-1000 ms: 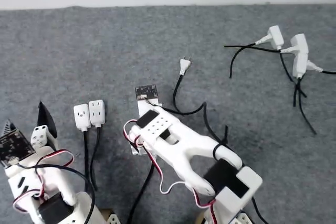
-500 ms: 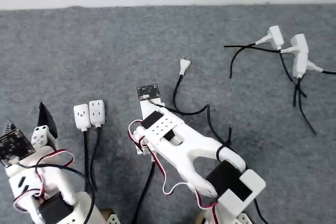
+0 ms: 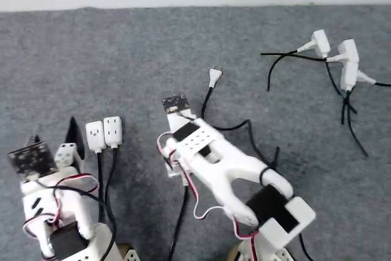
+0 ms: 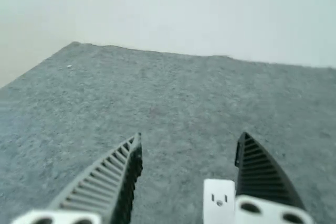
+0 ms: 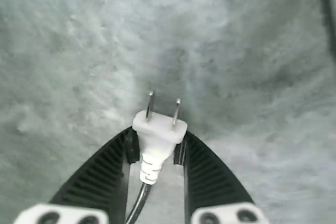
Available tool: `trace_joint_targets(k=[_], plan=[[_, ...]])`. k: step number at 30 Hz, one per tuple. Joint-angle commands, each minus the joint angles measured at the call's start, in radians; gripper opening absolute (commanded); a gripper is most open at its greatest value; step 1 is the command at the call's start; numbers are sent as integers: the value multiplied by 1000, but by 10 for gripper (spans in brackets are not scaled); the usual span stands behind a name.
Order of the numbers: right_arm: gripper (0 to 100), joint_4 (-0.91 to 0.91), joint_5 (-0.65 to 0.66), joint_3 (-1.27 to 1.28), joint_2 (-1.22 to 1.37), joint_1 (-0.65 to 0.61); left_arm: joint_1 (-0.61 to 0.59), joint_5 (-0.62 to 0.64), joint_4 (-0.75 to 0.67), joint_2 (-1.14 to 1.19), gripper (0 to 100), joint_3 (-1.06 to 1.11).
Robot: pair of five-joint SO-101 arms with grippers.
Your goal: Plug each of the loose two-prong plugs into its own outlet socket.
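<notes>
grey carpet (image 3: 153, 47); right jaws clamp white plug (image 5: 157, 135).

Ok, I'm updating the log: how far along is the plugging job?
Done: three white plug-and-socket pairs at the far right look joined, though they are small. In hand: the right gripper is shut on a two-prong plug; the left gripper is open near the two empty sockets. Left: seat that plug, then the second plug lying on the carpet.
</notes>
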Motion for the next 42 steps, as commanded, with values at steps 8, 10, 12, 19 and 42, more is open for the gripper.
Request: trace_joint_targets(k=[8, 10, 12, 19, 42], plan=[[9, -8, 379, 61, -197, 151, 186, -87, 71, -17, 289, -10], [9, 12, 391, 60, -226, 153, 227, -92, 92, -17, 290, -12], [9, 38, 407, 58, -280, 153, 272, -124, 121, -17, 290, -18], [9, 153, 557, 55, -605, 150, 496, -258, 265, -17, 290, -87], [9, 282, 690, -64, -739, -111, 707, -253, 465, -17, 290, -394]])
